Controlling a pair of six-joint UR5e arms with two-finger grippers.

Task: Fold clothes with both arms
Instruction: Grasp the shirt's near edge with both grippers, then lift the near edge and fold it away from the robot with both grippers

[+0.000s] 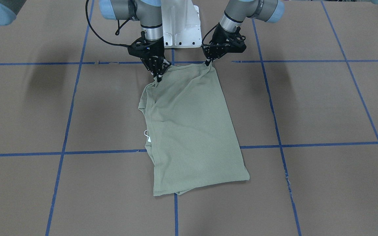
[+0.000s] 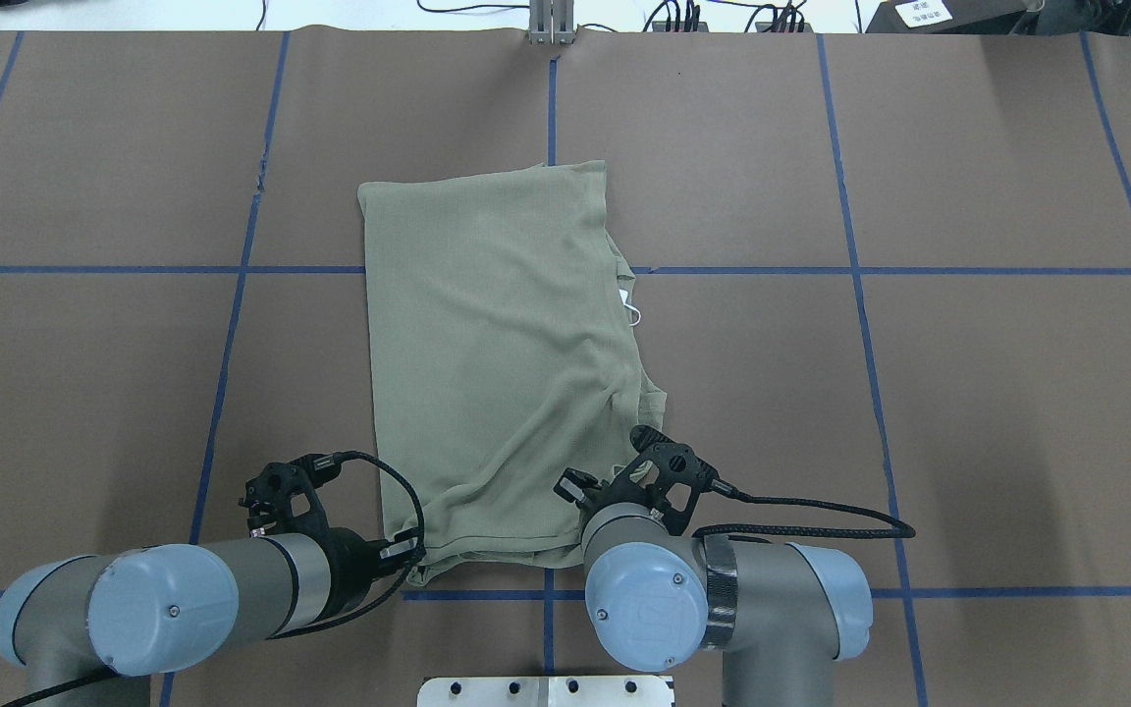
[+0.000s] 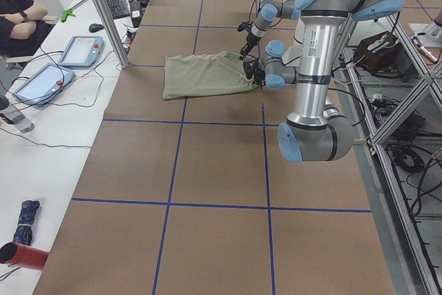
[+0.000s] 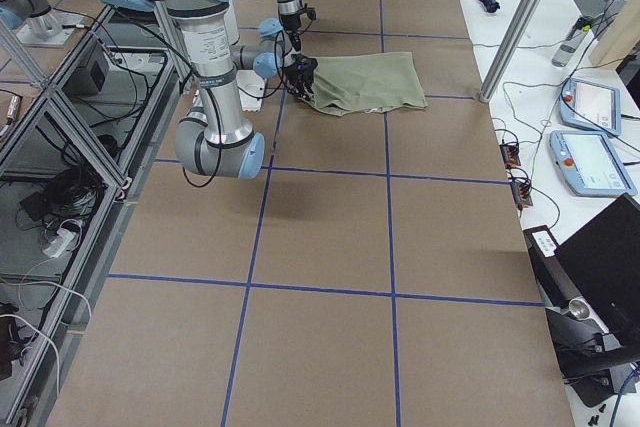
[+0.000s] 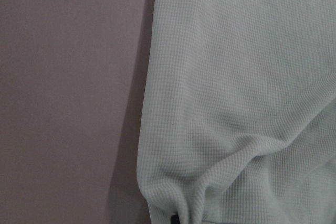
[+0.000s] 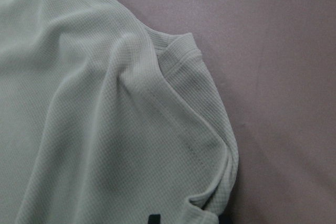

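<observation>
The olive-green shirt (image 1: pixel 189 131) lies folded into a long strip in the middle of the table, also in the overhead view (image 2: pixel 497 353). Its white hang tag (image 1: pixel 148 136) pokes out at one long edge. My left gripper (image 1: pixel 208 63) is shut on the shirt's corner nearest the robot, on that view's left. My right gripper (image 1: pixel 157 78) is shut on the other near corner. Both corners are drawn up slightly off the table. The left wrist view shows bunched fabric (image 5: pixel 231 103) at the pinch. The right wrist view shows a hem fold (image 6: pixel 199 108) and black fingertips (image 6: pixel 153 217).
The white pedestal base (image 1: pixel 180 29) stands just behind both grippers. Blue tape lines (image 1: pixel 307 144) cross the brown table cover. A side bench with tablets (image 3: pixel 79 50), a metal post (image 3: pixel 103 12) and a seated person (image 3: pixel 21 8) lies beyond the far table edge.
</observation>
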